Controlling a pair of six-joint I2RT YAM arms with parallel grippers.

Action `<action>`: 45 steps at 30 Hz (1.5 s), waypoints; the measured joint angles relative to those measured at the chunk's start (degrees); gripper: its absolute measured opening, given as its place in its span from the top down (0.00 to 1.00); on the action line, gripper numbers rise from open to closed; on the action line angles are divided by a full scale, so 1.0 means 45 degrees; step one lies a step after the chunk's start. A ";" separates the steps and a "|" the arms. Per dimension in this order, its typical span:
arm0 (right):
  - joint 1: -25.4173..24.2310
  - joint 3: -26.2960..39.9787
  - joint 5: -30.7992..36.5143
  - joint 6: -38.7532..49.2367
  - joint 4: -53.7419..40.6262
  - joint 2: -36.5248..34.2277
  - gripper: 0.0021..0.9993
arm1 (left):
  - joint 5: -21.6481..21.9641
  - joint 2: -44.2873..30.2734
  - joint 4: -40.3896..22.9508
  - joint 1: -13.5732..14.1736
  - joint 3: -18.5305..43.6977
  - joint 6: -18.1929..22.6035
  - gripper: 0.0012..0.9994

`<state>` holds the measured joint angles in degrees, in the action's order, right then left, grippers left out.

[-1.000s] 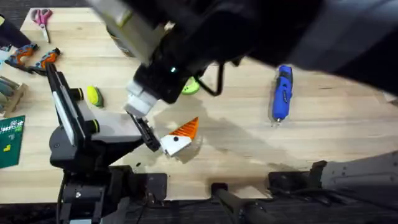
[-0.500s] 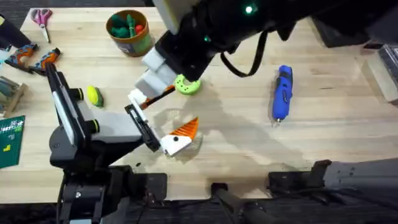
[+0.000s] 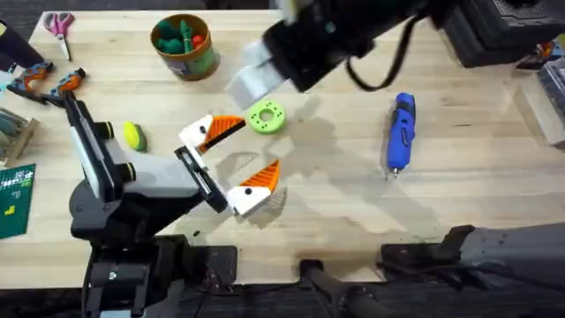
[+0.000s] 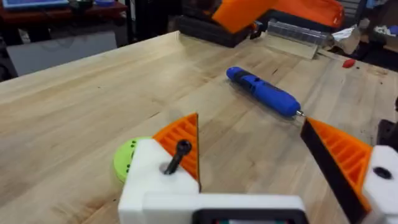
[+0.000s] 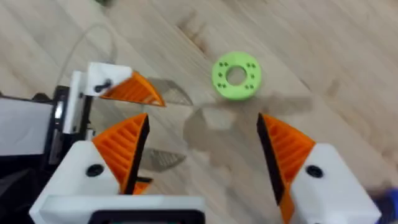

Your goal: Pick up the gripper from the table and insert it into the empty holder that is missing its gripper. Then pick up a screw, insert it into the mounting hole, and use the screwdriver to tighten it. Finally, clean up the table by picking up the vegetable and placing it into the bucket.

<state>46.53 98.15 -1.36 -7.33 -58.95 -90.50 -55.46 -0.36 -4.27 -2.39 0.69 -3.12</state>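
Your screw (image 4: 176, 157) stands tilted in the mounting hole of the left fingers (image 3: 226, 162), head up, shaft slanting into the white holder (image 4: 155, 180). Fetch the screwdriver (image 3: 401, 132), lying well beyond them, tip toward you, and align it along that slant. Both fingers gape wide, holding nothing; the right fingers (image 5: 202, 158) hover above the worktop (image 3: 335, 203).

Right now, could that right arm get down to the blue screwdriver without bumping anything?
Probably yes. The screwdriver lies alone on bare wood, apart from the green disc and the left gripper. The right gripper hangs above the table with its fingers open and empty, so nothing seems to block the way.
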 joint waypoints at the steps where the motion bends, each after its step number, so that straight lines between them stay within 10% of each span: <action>1: -0.0205 0.0000 0.0013 -0.0276 -0.0291 0.0067 0.01 | 0.0020 0.0000 -0.0005 0.0000 -0.0002 -0.0062 0.01; 14: -0.1386 -0.0118 0.3915 -0.4481 -0.4556 0.2208 0.01 | 0.0215 0.0000 -0.0005 0.0000 -0.0005 -0.0334 0.01; 27: -0.3806 -0.3784 0.4677 -0.7948 -0.4635 0.4337 0.01 | 0.0242 0.0000 -0.0005 0.0000 -0.0005 -0.0373 0.01; 45: -1.0201 -0.8093 0.1340 -0.3803 -0.0102 0.3838 0.01 | 0.0242 0.0000 -0.0005 0.0000 -0.0015 -0.0378 0.01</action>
<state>0.63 61.73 4.67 -24.44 -59.41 -73.23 -54.37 -0.36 -4.29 -2.39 0.62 -4.82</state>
